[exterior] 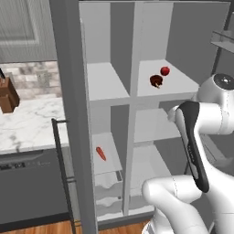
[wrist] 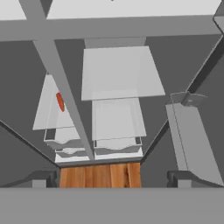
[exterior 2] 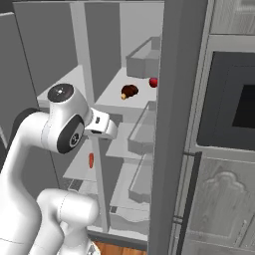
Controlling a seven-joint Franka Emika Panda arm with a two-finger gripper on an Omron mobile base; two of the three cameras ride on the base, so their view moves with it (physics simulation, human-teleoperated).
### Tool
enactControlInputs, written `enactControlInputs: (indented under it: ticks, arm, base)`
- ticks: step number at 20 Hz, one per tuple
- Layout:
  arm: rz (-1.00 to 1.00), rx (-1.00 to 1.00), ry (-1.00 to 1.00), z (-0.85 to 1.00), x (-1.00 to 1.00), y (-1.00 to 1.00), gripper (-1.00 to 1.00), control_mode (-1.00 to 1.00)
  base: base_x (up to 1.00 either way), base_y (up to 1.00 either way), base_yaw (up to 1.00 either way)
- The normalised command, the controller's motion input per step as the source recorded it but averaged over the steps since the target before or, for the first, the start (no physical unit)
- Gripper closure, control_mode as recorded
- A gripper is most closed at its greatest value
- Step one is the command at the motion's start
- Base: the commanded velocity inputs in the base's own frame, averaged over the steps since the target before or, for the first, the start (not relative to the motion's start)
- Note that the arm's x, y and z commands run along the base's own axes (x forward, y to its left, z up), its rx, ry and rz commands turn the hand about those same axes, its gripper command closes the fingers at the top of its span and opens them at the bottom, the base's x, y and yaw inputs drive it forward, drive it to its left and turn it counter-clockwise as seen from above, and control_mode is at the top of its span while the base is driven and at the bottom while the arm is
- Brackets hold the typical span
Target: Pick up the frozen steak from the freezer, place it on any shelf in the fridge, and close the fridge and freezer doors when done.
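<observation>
— Where is the frozen steak [exterior: 156, 81]?
— On a white shelf [exterior: 183, 82] in the fridge [exterior: 192, 36], just beside a red ball [exterior: 165, 71].
— And the room?
— Both doors [exterior: 68, 114] stand open; a carrot [exterior: 101, 153] lies in the freezer [exterior: 103, 82]; marble table [exterior: 27, 123] at left, wood floor [wrist: 100, 175] below.
— The claw [wrist: 109, 177]?
— Its tips stand wide apart, holding nothing.

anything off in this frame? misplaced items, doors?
Nothing spilled or broken. The frozen steak already sits on a fridge shelf beside a red ball, not in the freezer. An orange carrot lies lower in the freezer. Both doors stand open.
</observation>
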Motion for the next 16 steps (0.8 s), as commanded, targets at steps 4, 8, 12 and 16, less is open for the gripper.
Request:
enactControlInputs:
  ticks: [4,8,12,16]
  arm:
    - [0.00,0.00,0.00,0.00,0.00,0.00,-1.00,1.00]
    - [0.00,0.00,0.00,0.00,0.00,0.00,-1.00,1.00]
    - [0.00,0.00,0.00,0.00,0.00,0.00,-1.00,1.00]
    - [0.00,0.00,0.00,0.00,0.00,0.00,-1.00,1.00]
  base:
    - [-0.61,-0.29,0.00]
    - [-0.51,-0.06,0.00]
    - [-0.51,0.00,0.00]
    - [-0.44,0.00,0.00]
